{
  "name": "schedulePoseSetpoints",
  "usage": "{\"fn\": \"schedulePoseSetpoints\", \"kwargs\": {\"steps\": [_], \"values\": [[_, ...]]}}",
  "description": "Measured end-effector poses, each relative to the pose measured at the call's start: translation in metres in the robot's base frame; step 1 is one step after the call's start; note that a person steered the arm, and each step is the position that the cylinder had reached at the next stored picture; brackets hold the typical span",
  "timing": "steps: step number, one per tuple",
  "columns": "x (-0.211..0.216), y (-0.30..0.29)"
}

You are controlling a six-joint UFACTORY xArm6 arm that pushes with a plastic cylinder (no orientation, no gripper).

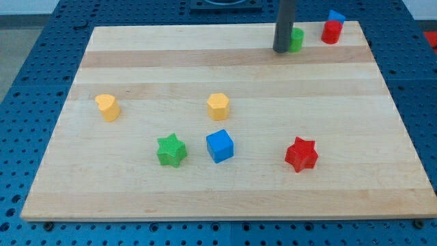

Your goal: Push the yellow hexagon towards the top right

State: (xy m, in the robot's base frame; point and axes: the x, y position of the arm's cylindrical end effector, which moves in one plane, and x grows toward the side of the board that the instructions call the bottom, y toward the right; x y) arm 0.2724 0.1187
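Note:
The yellow hexagon [218, 106] sits near the middle of the wooden board [225, 68]. My tip [280, 50] is near the view's top, right of centre, far up and to the right of the hexagon. The tip stands right beside a green block [296, 39] and partly hides it, so its shape is unclear.
A yellow heart-like block [108, 106] lies at the left. A green star [171, 149], a blue cube [220, 145] and a red star [301, 154] lie along the lower half. A red block [331, 32] and a blue block [336, 16] sit at the top right corner.

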Motion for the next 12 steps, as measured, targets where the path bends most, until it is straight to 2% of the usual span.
{"fn": "schedulePoseSetpoints", "kwargs": {"steps": [3, 4, 5, 7, 8, 9, 10, 11, 12], "values": [[-0.012, 0.052], [0.005, 0.037], [0.042, -0.018], [0.104, -0.180], [0.159, -0.204], [0.181, -0.188], [0.181, -0.157], [0.176, -0.125], [0.150, -0.097]]}}
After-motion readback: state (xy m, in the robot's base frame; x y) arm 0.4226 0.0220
